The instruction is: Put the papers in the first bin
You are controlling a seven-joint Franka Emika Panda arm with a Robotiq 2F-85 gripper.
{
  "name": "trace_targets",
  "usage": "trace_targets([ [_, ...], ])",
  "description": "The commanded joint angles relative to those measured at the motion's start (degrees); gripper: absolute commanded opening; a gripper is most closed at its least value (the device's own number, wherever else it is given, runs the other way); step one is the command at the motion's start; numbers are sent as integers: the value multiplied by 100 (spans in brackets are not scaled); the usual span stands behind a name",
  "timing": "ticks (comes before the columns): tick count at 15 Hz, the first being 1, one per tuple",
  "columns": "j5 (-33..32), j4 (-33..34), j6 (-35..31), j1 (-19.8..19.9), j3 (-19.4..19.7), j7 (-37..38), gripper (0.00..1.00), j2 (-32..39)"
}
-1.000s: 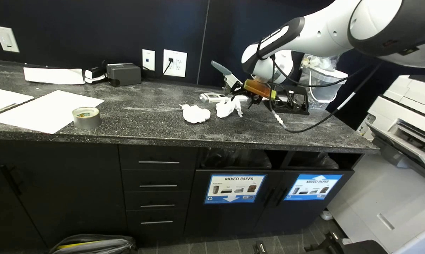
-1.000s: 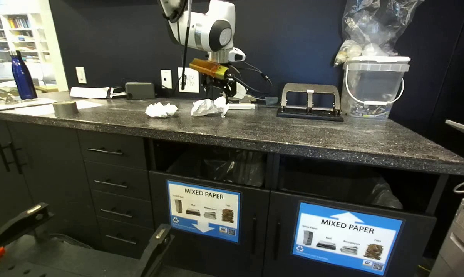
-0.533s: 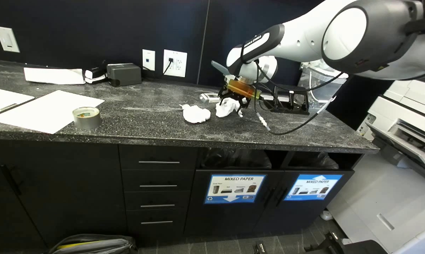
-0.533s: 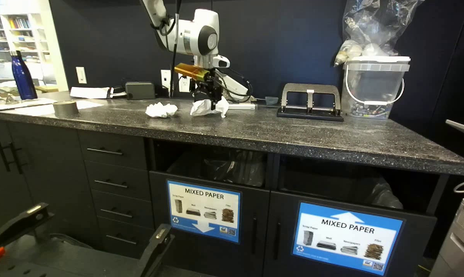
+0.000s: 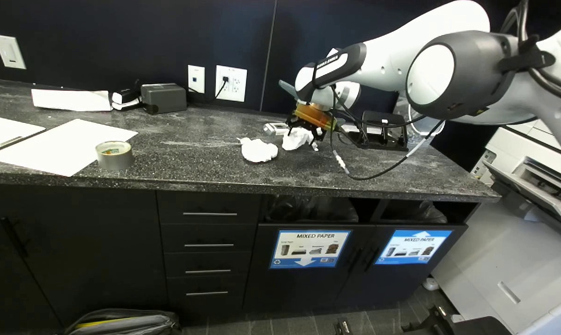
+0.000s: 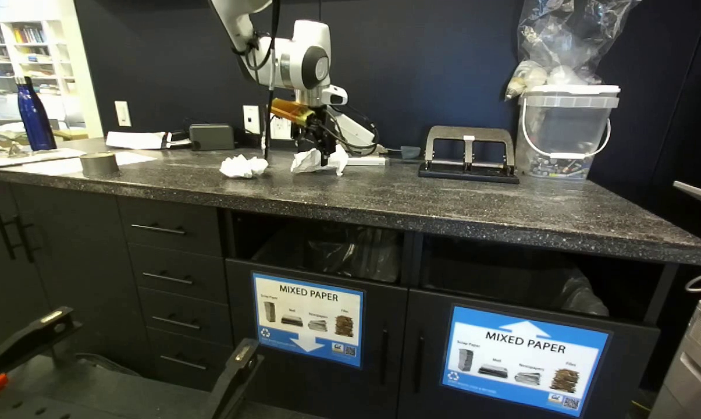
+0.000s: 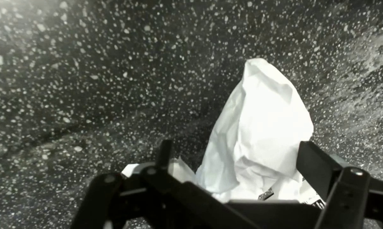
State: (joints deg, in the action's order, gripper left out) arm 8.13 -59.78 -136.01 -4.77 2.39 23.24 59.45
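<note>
A crumpled white paper (image 5: 297,138) lies on the dark speckled counter in both exterior views (image 6: 306,162). My gripper (image 5: 307,133) points down over it. In the wrist view my gripper (image 7: 236,152) is open, with the paper (image 7: 267,127) between its fingers. The right finger (image 7: 317,165) overlaps the paper's edge; a gap shows beside the left finger. A second crumpled paper (image 5: 258,150) lies beside it, apart from the gripper (image 6: 321,157), also in an exterior view (image 6: 243,167). Below the counter are two bagged bin openings (image 5: 310,209) (image 5: 413,212) with "MIXED PAPER" signs; their insides are mostly hidden.
A white device (image 5: 275,129) lies just behind the papers. A hole punch (image 6: 469,152) and a clear bucket (image 6: 565,125) stand farther along. A tape roll (image 5: 114,155) and flat white sheets (image 5: 59,146) lie at the other end. A dark wall (image 6: 420,70) stands behind.
My gripper has moved down and left in both exterior views, and its fingers now stand around the crumpled paper. That paper has shifted slightly. The second paper has not moved.
</note>
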Motion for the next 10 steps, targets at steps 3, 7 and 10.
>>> trace_targets([
  [3,-81,653,-175,-40,150,322,100,425],
  [7,-10,831,-15,14,79,358,100,556],
  [10,12,914,24,-20,120,636,100,612],
])
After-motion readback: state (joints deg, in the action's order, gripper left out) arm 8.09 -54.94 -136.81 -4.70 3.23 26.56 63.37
